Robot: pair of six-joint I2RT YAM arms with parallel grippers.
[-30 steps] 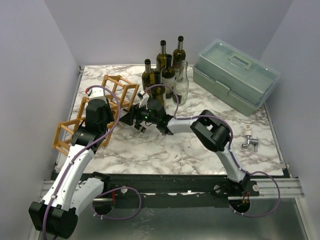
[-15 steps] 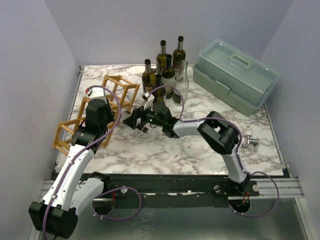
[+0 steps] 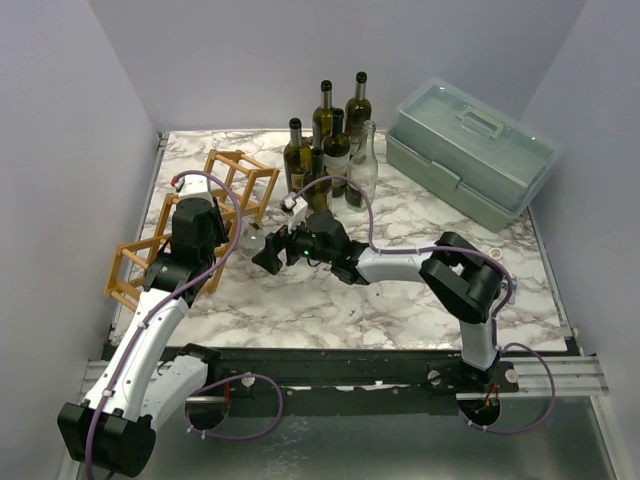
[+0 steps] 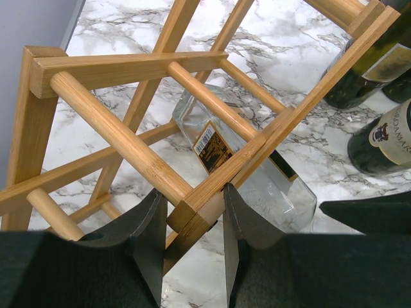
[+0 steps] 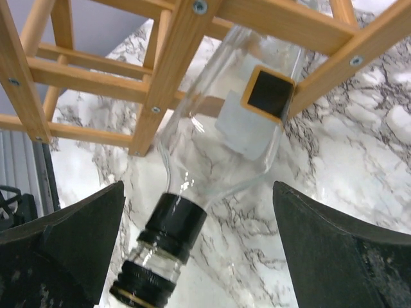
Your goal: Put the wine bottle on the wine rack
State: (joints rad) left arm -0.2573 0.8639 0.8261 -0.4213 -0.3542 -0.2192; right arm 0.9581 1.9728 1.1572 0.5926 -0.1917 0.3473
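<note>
Clamps left gripper (image 4: pixel 191 215) on light-brown wooden lattice wine rack (image 4: pixel 122 144) to steady it, spreads right gripper (image 5: pixel 199 192) wide around racked clear glass wine bottle (image 5: pixel 192 147).

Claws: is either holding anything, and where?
The left claw pinches a corner of the wooden rack. The right claw is open around the neck of the clear bottle, holding nothing.
</note>
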